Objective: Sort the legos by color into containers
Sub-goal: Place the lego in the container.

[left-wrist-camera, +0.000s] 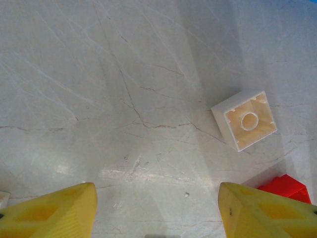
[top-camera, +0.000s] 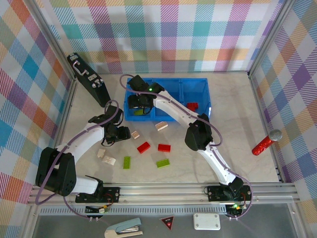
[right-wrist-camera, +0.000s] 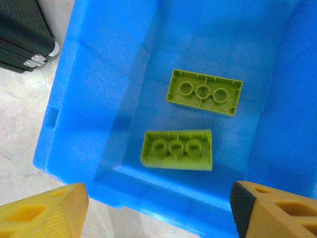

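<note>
Pale marbled stone-look counter (top-camera: 237,109). A long bright blue plastic tray (top-camera: 195,91) sits at back centre. Black rectangular case (top-camera: 89,79) just left of the tray. Loose in front of the tray: two cream plastic bricks (top-camera: 161,126) nearest it, two red bricks (top-camera: 164,148) further out, two lime green bricks (top-camera: 162,163) furthest, and a cream pair (top-camera: 109,160) off front-left. Red cylinder with grey cap (top-camera: 265,143) well right of the tray.

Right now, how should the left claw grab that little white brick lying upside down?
Probably from straight above, pinching two opposite flat side walls of the white brick. It lies hollow side up on the table, skewed relative to the open left gripper, so it should rotate first.
</note>
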Tool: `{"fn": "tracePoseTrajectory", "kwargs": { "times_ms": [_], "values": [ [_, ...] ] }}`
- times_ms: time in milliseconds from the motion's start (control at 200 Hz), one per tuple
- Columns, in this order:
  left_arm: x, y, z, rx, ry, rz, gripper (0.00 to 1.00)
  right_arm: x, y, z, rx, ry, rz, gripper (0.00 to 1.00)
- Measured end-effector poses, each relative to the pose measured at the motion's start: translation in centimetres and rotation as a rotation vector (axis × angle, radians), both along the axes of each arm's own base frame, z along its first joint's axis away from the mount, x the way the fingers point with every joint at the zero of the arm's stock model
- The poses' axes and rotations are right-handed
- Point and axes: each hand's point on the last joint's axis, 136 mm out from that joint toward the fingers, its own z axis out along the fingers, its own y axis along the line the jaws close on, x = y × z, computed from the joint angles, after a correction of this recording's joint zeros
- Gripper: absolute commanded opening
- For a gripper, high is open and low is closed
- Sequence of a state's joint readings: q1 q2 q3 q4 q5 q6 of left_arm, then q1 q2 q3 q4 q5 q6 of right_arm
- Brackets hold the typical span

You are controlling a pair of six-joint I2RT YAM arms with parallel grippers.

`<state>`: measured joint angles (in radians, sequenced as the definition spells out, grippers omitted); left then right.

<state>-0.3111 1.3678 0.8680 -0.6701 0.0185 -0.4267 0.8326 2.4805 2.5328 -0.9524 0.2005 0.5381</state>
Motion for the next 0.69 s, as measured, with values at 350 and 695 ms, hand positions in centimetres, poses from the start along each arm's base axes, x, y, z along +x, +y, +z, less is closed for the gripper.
{"fn": "tracePoseTrajectory", "kwargs": {
  "times_ms": [350, 695],
  "values": [
    [0.3, -0.3, -0.7, -0.009, 0.016, -0.001, 0.66, -0.2, -0.6, 3.7, 0.024, -0.042, -0.005, 0.75],
    [2.4, -3.5, -1.7, -0.015, 0.036, -0.048, 0.65, -3.0, -5.9, 10.1, -0.009, -0.114, -0.038, 0.75]
  ]
}}
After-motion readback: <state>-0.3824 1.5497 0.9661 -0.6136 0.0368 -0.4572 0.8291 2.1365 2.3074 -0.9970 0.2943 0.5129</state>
